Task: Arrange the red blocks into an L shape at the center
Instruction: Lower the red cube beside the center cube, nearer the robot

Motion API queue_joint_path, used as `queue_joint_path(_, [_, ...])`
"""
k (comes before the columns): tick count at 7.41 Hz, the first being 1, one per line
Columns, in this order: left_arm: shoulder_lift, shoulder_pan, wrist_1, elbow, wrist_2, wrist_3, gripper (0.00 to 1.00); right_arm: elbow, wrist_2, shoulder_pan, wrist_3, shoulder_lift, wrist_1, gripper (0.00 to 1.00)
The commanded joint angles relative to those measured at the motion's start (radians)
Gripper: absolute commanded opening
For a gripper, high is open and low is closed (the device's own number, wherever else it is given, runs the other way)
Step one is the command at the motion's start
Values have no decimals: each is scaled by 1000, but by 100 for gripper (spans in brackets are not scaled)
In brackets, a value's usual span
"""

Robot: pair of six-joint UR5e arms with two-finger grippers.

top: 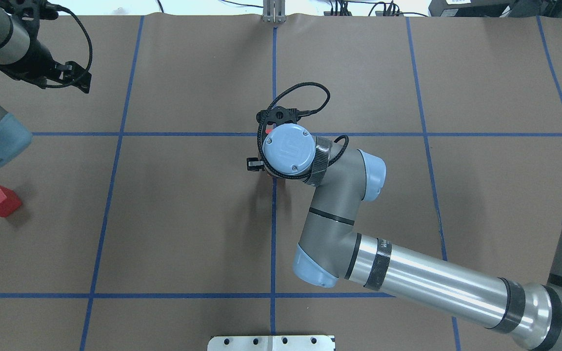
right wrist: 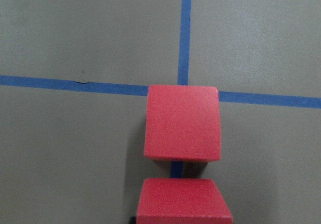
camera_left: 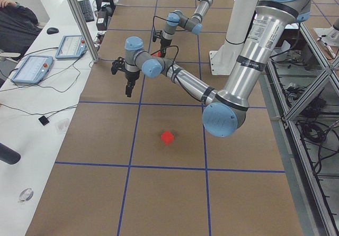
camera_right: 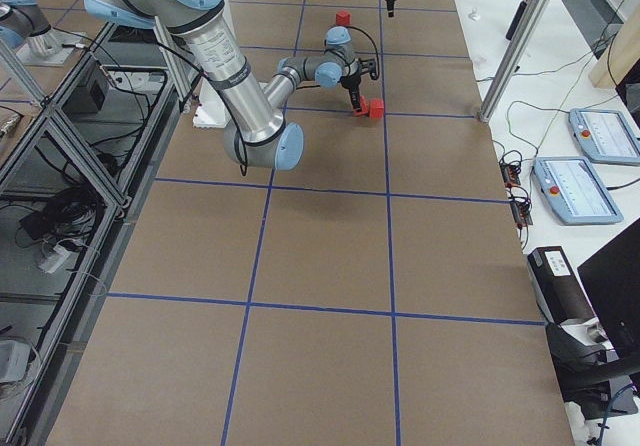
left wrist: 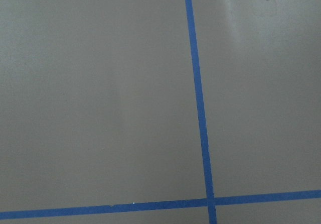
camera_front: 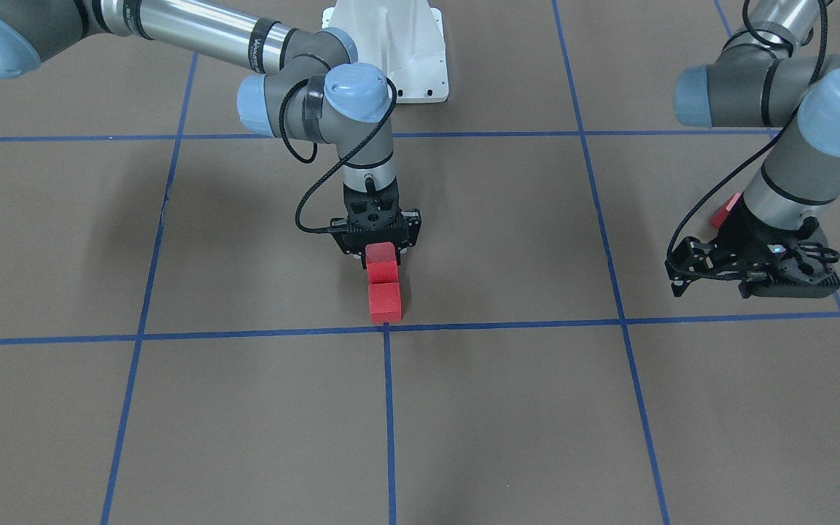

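I see the brown table [camera_front: 507, 408] crossed by blue tape lines. The right arm [top: 408, 273] reaches in from 4 o'clock in the overhead view and ends over the center [camera_front: 386, 327]. The left arm [camera_front: 806, 146] hangs well apart, at 3 o'clock in the front view.

The right gripper [camera_front: 380, 251] points straight down just behind the center. A red block [camera_front: 381, 255] sits between its fingers; the jaws clamp it. A second block [camera_front: 385, 300] lies just in front of that one, in line with it along the tape and right at the crossing; from the right wrist camera a thin gap shows between the two, and the far block [right wrist: 182, 122] covers the crossing's near corner.

The left gripper [camera_front: 755, 266] hovers over bare table; it is wide open. The third block [top: 0, 200] lies alone at 9 o'clock in the overhead view, far from the center, turned corner-on.
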Motion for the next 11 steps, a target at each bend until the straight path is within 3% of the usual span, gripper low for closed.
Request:
queue_joint_path(1, [-3, 0, -2, 2, 0, 0, 99, -8, 0, 5, 0, 0, 5, 0])
queue_joint_path(11, [-2, -1, -4, 3, 0, -3, 99, -44, -2, 22, 1, 31, 8, 0])
